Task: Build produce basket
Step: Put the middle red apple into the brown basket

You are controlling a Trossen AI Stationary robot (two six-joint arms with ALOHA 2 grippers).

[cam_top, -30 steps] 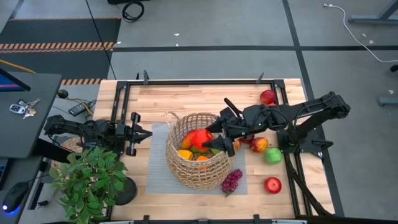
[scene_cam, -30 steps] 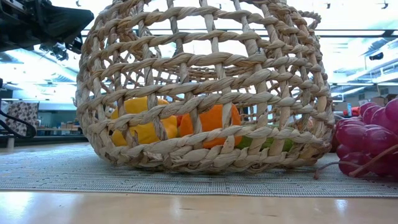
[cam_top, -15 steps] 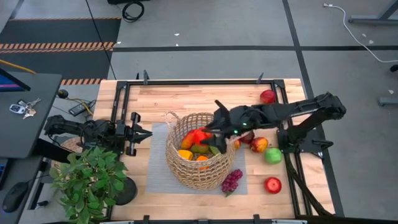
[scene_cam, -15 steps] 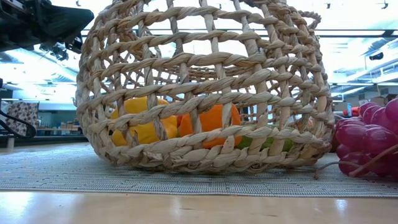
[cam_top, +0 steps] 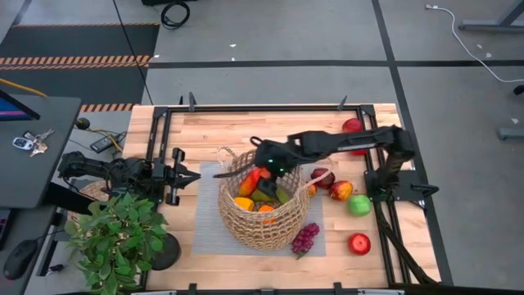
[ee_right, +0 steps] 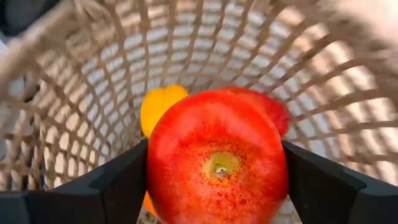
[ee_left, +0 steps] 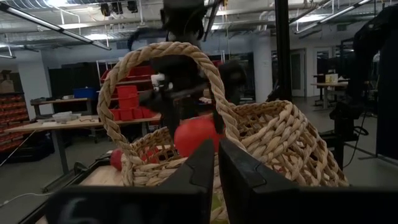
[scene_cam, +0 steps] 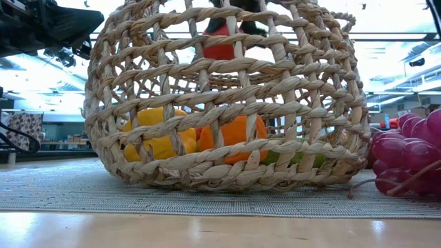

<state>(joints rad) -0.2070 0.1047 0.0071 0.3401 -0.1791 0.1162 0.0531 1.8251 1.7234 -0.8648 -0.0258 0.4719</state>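
Wooden table (cam_top: 205, 131); right tool (cam_top: 260, 174) over basket (cam_top: 246, 221), gripping red apple (ee_right: 216, 163).

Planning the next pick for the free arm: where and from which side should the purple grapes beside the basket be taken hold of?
Grip the purple grapes across the bunch's narrow width near its middle, jaws coming straight down from above. The bunch lies flat on the mat's edge, elongated, with the basket wall close on one side, so a side approach looks crowded. The thin stem seen in the low view seems too slight to hold.
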